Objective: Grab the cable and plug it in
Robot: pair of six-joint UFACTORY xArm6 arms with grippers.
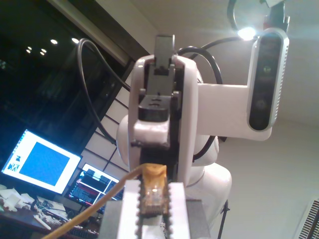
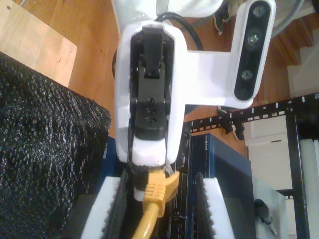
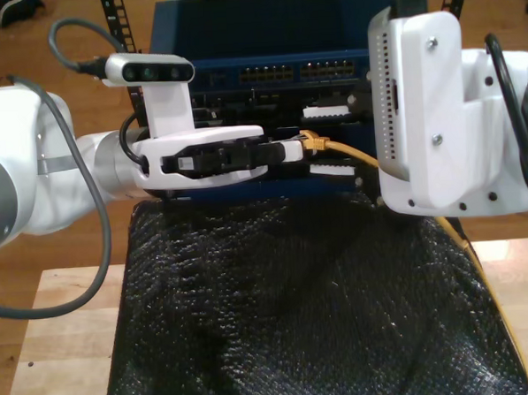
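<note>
**passing the plug across before it goes in**

my first gripper (image 3: 297,149), reaching in from the exterior view's left, is clamped on the end of the long thin yellow-orange network cable (image 3: 341,147). its toothed white pads (image 1: 130,209) pinch the small clear plastic plug (image 1: 152,191), and the moulded yellow boot (image 2: 158,186) sticks out just past them. from there the cable runs toward the exterior view's right and passes behind the other arm. my second gripper (image 2: 162,185) faces the first head-on with its jaws wide, one pad on each side of the cable and touching nothing.

we judge this to be a handover, since the plug sits inside the first grip and cannot reach a port like that. to do it well, we close the second pair on the boot just behind the first pads, square to the cable so it does not twist. we let go with the first only once that hold looks firm. we cannot tell from these views which way the latch faces, so we check it before lining up.

the blue metal network switch (image 3: 275,73) with its rows of ports stands just behind, beyond the black textured mat (image 3: 296,311). we should approach it straight and slowly, with slack left in the cable.
</note>
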